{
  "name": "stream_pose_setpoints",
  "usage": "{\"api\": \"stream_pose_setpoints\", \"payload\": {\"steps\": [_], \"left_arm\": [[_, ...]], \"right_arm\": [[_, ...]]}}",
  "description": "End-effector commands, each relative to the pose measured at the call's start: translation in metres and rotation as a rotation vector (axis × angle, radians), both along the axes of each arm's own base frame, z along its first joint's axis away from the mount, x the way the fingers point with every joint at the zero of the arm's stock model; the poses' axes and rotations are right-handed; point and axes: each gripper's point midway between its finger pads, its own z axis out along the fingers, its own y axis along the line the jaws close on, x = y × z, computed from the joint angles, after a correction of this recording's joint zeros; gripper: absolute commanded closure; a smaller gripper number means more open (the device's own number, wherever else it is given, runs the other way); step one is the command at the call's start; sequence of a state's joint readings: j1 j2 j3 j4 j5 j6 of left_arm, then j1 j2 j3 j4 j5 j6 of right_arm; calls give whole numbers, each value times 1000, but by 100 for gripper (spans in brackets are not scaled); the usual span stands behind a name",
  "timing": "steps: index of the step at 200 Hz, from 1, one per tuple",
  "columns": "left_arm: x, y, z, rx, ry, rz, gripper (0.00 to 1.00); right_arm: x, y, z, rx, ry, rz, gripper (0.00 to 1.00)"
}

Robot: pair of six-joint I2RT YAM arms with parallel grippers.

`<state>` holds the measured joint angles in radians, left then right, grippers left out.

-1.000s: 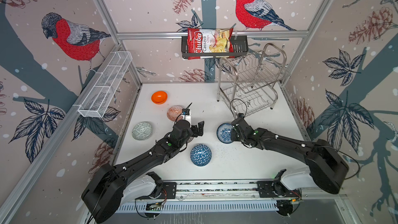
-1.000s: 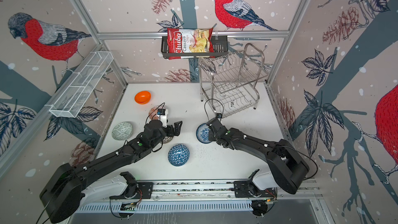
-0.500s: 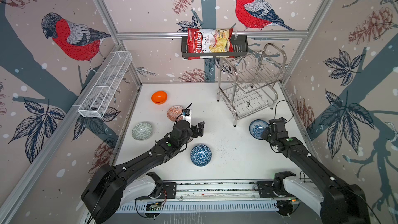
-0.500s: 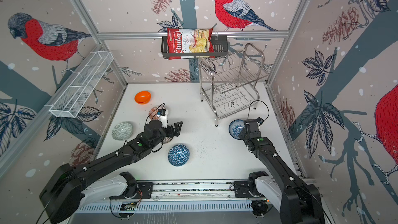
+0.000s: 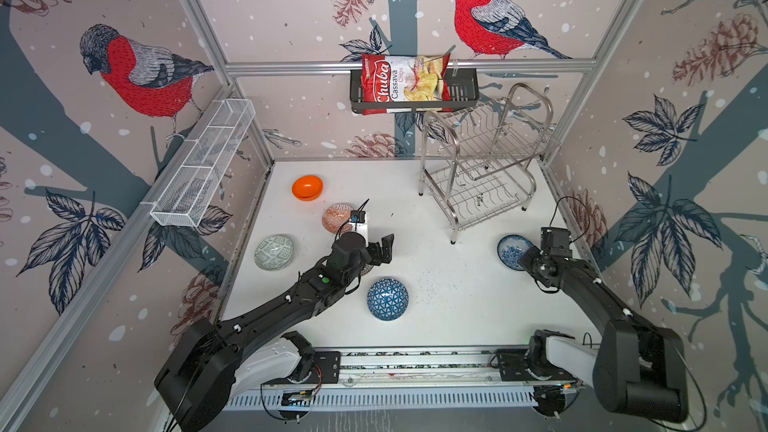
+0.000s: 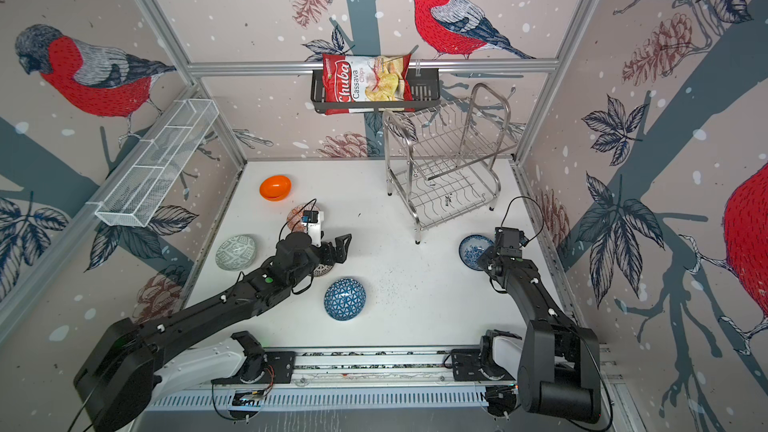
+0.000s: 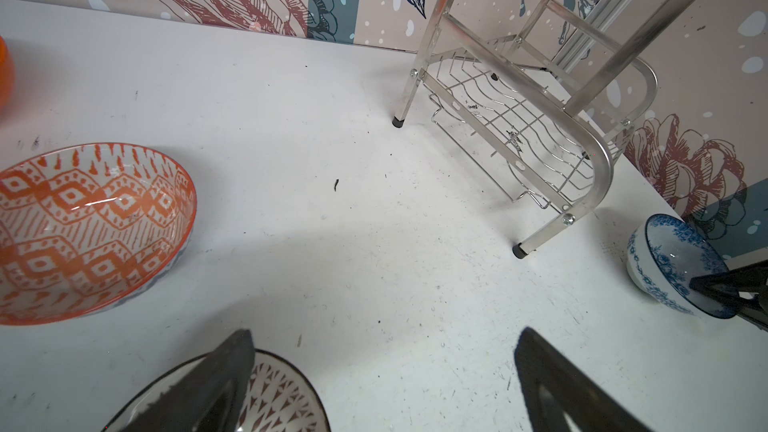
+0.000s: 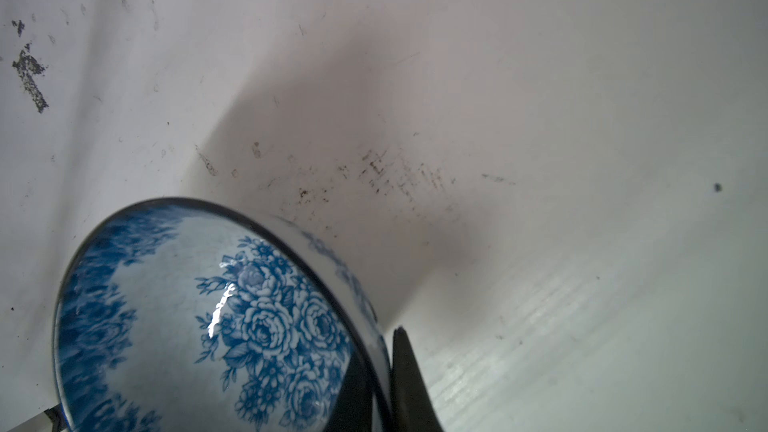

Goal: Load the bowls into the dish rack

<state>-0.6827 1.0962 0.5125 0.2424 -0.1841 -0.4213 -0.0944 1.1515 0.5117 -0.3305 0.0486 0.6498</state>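
Left gripper [image 5: 380, 250] hangs wide open and empty over the middle-left of the table [image 5: 457, 297]. Its fingers [image 7: 199, 388] are spread above a dark-rimmed bowl [image 7: 282, 396], which the arm mostly hides in both top views.

Farthest left, near the left wall, the grey-green bowl [image 5: 273, 252] sits upright. Farther back, toward the far left corner, lies the orange bowl [image 5: 307, 187]. Between it and the left gripper stands the red-white bowl [image 5: 334, 218], upright and partly behind the wrist camera. Nearer, just right of the left arm, the blue triangle bowl [image 5: 387, 299] rests upright, well apart from the others.

At the far right of the table stands the rack [image 5: 482, 201], two tiers of steel wire, set at a slant to the back wall. Every bowl lies outside it.

Right of the rack's near leg, close to the right wall, the right gripper [image 8: 378, 363] is clamped tight on the rim of the floral bowl [image 5: 512, 251], with one finger inside and one outside. This bowl is tilted, its opening turned left and upward. Whether its foot touches the table I cannot tell.
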Motion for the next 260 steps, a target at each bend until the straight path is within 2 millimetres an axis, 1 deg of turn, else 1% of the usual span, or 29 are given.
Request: {"api": "stream_pose_setpoints", "payload": {"steps": [1,23,32,65,73,105,119,129,144,155,158,169,177,202,224,241,246,248,260], "left_arm": [[1,-3,7,-27,-22,-5,2],[1,-4,7,-31,-18,-8,2],[1,-3,7,-32,-19,-7,2],[0,-3,8,-30,-23,-5,2],[0,-2,8,-30,-25,-2,2],[0,-1,8,-28,-25,2,2],[0,-4,10,-36,-32,-12,2],[-2,-8,13,-49,-42,-40,2],[-4,-12,14,-76,-64,-63,2],[-5,-14,15,-91,-74,-75,2],[-6,-15,15,-96,-77,-80,2],[-7,-18,16,-114,-91,-97,2],[-7,-20,18,-128,-98,-104,2],[-1,-33,21,-158,-80,-117,2],[3,-46,17,-156,-52,-134,2],[5,-52,14,-145,-42,-137,2],[6,-53,13,-145,-39,-138,2],[7,-54,12,-144,-38,-138,2],[10,-57,12,-145,-32,-137,2]], "right_arm": [[7,-3,4,-7,-23,-8,94],[5,-3,2,-5,-13,-8,93],[5,-2,1,-5,-12,-7,91],[4,-4,5,-13,-14,-13,70],[4,-6,7,-23,-17,-22,64],[7,-4,18,-20,-59,-11,45],[11,-2,29,-22,-99,2,37],[15,-1,43,-31,-153,7,28],[26,3,70,-52,-273,46,14],[35,2,91,-84,-351,62,2],[37,1,97,-95,-369,62,0],[45,-3,117,-137,-422,65,0],[51,-6,128,-166,-452,66,0],[77,-12,148,-201,-523,58,0],[106,-15,159,-225,-536,76,1],[130,-10,164,-209,-528,129,1],[136,-8,169,-205,-538,143,1],[140,-7,164,-201,-527,149,1],[153,-10,160,-209,-529,144,1]]}}
